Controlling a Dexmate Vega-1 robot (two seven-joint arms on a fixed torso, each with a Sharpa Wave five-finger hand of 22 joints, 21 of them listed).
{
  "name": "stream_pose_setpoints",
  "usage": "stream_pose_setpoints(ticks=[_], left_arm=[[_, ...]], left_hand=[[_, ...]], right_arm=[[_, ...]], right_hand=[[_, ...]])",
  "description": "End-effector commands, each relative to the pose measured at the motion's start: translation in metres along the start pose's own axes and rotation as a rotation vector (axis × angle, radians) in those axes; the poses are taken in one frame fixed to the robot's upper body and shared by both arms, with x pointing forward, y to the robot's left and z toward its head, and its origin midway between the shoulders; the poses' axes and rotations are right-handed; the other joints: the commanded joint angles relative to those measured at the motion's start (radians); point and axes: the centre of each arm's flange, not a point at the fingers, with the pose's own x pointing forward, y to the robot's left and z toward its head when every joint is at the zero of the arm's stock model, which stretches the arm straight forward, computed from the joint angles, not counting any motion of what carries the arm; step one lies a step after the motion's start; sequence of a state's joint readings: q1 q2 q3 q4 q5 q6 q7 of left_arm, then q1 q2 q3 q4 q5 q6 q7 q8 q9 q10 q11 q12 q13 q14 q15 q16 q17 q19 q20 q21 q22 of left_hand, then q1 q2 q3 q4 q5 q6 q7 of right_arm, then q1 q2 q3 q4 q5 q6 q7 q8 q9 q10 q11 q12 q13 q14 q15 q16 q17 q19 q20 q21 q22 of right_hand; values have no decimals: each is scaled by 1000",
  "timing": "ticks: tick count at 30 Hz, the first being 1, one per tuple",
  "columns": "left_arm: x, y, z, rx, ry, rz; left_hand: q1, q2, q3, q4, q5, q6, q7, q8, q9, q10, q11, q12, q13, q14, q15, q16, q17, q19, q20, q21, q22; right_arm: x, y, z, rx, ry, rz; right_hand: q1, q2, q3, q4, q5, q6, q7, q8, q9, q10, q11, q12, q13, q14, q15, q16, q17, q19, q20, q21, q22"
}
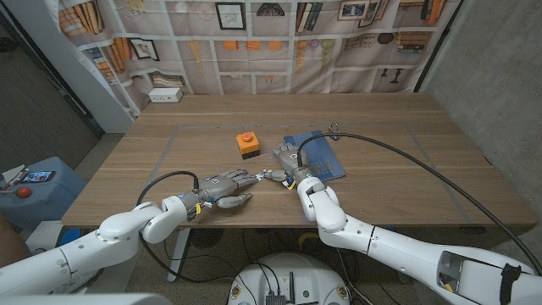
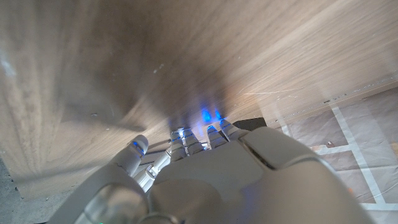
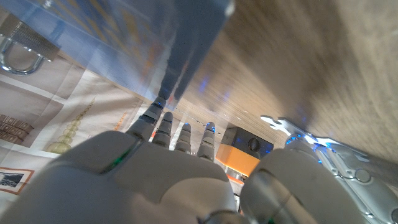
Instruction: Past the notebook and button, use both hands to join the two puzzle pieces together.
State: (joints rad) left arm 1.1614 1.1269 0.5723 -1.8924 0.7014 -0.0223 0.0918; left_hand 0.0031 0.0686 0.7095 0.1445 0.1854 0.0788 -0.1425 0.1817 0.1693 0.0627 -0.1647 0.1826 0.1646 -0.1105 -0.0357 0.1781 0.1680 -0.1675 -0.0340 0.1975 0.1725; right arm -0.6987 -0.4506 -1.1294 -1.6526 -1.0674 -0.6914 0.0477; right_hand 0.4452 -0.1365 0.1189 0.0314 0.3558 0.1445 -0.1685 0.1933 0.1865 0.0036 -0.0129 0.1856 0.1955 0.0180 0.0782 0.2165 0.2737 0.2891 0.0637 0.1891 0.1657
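A small pale puzzle piece (image 1: 273, 175) lies on the wooden table (image 1: 398, 182) between my two hands; I cannot tell whether it is one piece or two joined. My left hand (image 1: 222, 186) lies low on the table with its fingers stretched towards the piece, the tips close to it. My right hand (image 1: 289, 162) sits at the left edge of the blue notebook (image 1: 318, 152), fingers reaching away from me and the thumb at the piece. In the right wrist view the right hand (image 3: 155, 174) shows with a pale shape (image 3: 289, 123) beside its thumb.
An orange button box (image 1: 246, 145) with a red button stands just beyond the hands, seen too as an orange box (image 3: 249, 155). A black cable (image 1: 423, 169) crosses the table's right side. A metal padlock is at the notebook's far end.
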Motion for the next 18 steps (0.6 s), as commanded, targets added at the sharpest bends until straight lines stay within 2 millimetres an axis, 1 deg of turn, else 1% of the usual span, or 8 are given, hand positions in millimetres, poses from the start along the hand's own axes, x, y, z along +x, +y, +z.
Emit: stream_pose_setpoints(ticks=[1,18], left_arm=[[0,-1,0,1,0,0],[2,-1,0,-2,1,-3]], left_hand=[[9,88,8,1,4,65,59,4,4,68,37,9,7,6,-79,0,1,-36,-49,2,3],[8,87,9,2,4,66,58,3,4,72,39,9,7,11,-78,1,1,-32,-48,3,3]], right_arm=[[-2,2,-1,-5,-10,-4],[-1,1,-4,-22,-30,-11]], right_hand=[[16,0,3,-8,9,5,-9,10,-2,2,-11,10,0,-3,-2,2,2,12,-12,5,4],[22,-3,-7,-13,9,9,-15,10,-1,8,-18,12,0,-1,-10,3,0,22,-23,6,4]])
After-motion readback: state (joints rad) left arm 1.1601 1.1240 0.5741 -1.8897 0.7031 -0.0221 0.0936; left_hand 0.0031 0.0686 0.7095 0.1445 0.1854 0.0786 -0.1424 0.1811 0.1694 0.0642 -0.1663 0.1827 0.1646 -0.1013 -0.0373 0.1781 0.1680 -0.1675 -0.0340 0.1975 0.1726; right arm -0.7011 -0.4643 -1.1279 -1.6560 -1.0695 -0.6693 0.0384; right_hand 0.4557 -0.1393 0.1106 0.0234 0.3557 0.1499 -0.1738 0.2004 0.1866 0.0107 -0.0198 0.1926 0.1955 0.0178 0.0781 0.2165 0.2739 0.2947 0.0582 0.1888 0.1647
